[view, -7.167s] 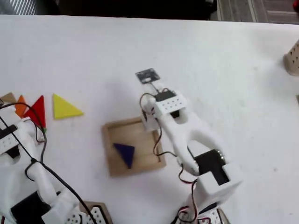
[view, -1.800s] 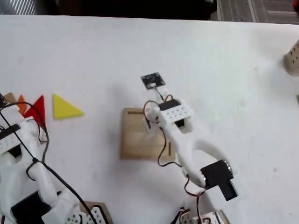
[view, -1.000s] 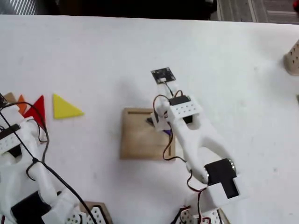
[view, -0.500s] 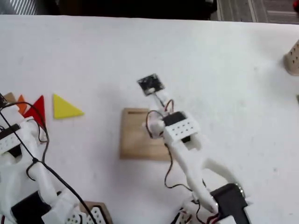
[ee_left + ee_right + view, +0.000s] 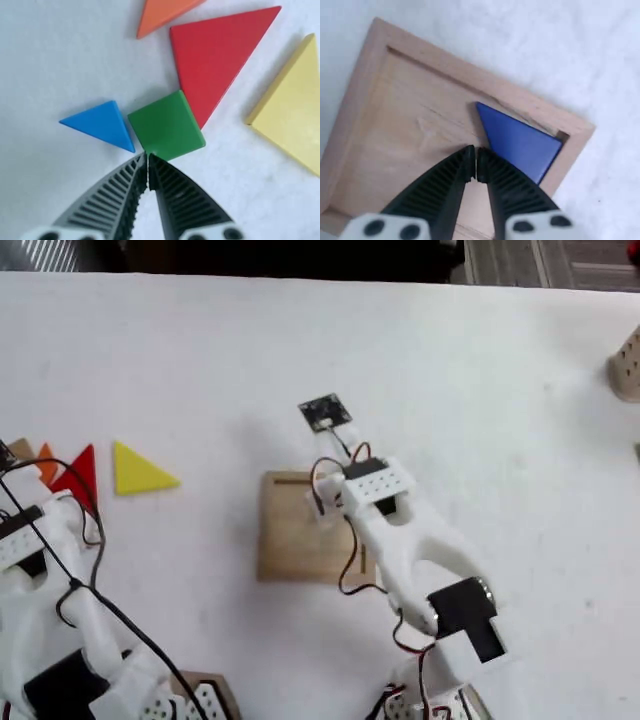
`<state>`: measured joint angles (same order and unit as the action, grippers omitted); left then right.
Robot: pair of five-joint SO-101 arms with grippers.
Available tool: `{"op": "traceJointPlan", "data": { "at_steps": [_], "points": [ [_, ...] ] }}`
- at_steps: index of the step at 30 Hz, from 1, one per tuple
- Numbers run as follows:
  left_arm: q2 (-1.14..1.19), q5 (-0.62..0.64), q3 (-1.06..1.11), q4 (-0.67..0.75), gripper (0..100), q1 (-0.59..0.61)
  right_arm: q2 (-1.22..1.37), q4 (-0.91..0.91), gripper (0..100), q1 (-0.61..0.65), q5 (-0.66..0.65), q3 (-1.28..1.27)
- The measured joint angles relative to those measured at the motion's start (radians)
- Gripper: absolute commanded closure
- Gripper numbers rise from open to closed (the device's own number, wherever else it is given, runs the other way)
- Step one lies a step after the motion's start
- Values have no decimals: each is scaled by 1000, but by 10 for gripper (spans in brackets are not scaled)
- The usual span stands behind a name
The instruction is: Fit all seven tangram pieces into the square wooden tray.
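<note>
Right wrist view: the right gripper is held clenched and empty over the wooden tray, just beside the dark blue triangle — set into a tray corner. Well apart from the tray, the left gripper is pinched closed just beside the green square, with the red triangle and the yellow triangle beyond.

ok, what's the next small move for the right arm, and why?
Probably lift the right tool straight up, clear of the tray. Its jaws are shut, tips beside the dark blue triangle, which already lies in the tray's corner near the rim. That piece looks placed, and more nudging risks shifting it.
</note>
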<state>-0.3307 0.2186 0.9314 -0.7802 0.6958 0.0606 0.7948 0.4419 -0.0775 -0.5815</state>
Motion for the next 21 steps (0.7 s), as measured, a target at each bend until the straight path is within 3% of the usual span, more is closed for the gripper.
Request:
{"op": "traceJointPlan", "data": {
  "at_steps": [15, 21],
  "points": [
    [0, 0, 0, 0, 976, 0, 3, 11, 979, -63, -3, 14],
    [0, 0, 0, 0, 976, 0, -127, 52, 978, -69, -6, -17]
  ]
}}
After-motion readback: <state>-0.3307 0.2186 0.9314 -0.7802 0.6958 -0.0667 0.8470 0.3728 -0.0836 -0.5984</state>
